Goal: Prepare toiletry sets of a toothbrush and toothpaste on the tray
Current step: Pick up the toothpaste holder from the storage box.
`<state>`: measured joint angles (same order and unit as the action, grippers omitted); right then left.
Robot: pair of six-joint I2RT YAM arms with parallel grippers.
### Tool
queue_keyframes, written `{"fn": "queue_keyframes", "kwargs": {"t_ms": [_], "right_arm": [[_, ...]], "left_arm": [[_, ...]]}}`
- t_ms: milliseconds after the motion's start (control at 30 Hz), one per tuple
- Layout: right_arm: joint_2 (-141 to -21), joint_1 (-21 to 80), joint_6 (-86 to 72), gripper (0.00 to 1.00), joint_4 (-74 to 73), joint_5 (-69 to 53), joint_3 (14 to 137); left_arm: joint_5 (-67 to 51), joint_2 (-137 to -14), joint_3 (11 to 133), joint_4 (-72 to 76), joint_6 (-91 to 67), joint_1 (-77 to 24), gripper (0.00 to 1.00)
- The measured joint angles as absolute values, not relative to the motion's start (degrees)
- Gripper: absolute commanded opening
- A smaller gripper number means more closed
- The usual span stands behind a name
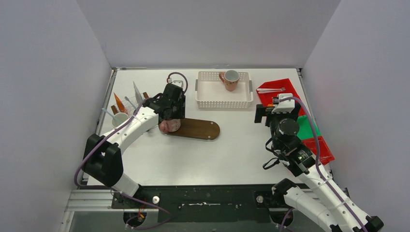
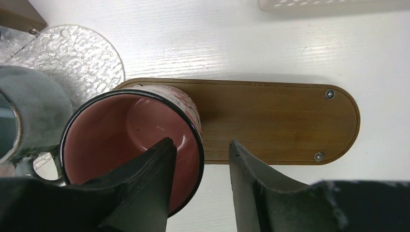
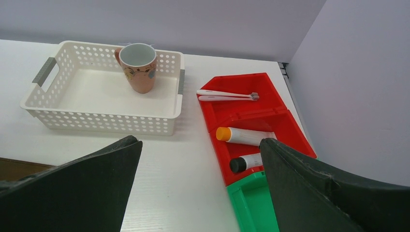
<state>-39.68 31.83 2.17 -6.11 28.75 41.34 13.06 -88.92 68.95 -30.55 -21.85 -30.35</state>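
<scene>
- Mug (image 2: 125, 135), patterned pale pink outside and dusky red-pink inside, upright and empty on the left end of the oblong wooden tray (image 2: 275, 121).
- Left gripper (image 2: 200, 142) low over that mug, jaws partly apart and straddling its right-hand wall: one finger (image 2: 145, 183) inside the cup, the other (image 2: 256, 188) outside above the tray, with a gap between outer finger and wall, so nothing clamped.
- Grey-green glazed mug (image 2: 34, 106) just beside that one, off the tray, next to a textured clear glass plate (image 2: 82, 53); on the plate or not, cannot tell.
- Right gripper (image 3: 199, 141) well apart on the right side of the table, jaws spread wide, nothing between them.
- Pink patterned mug (image 3: 139, 67) upright against the far wall of the white perforated basket (image 3: 96, 123).
- Two white toothbrushes (image 3: 225, 94) side by side in the far red bin (image 3: 241, 79).
- Orange-capped tube (image 3: 244, 136) and black-capped tube (image 3: 246, 162) lying in the nearer red bin (image 3: 290, 125), just beside a green bin (image 3: 251, 203).
- White mug (image 1: 119, 118) at the table's left edge, with an orange tapered tube (image 1: 119, 102) upright behind it.
</scene>
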Motion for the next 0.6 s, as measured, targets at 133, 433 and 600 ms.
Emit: {"fn": "queue_keyframes", "kwargs": {"t_ms": [133, 433, 600], "right_arm": [[-39.68, 31.83, 1.61, 1.0, -7.11, 28.73, 41.45], [-42.61, 31.83, -5.67, 1.0, -16.67, 29.89, 47.18], [-45.34, 31.77, -13.45, 1.0, -25.15, 32.29, 52.23]], "left_arm": [[13.06, -88.23, 70.98, -32.01, -21.58, -30.39, 0.57], [13.08, -79.26, 74.83, -33.74, -18.55, -30.26, 0.79], [13.26, -73.65, 74.48, -33.19, -16.36, -29.78, 0.88]]}}
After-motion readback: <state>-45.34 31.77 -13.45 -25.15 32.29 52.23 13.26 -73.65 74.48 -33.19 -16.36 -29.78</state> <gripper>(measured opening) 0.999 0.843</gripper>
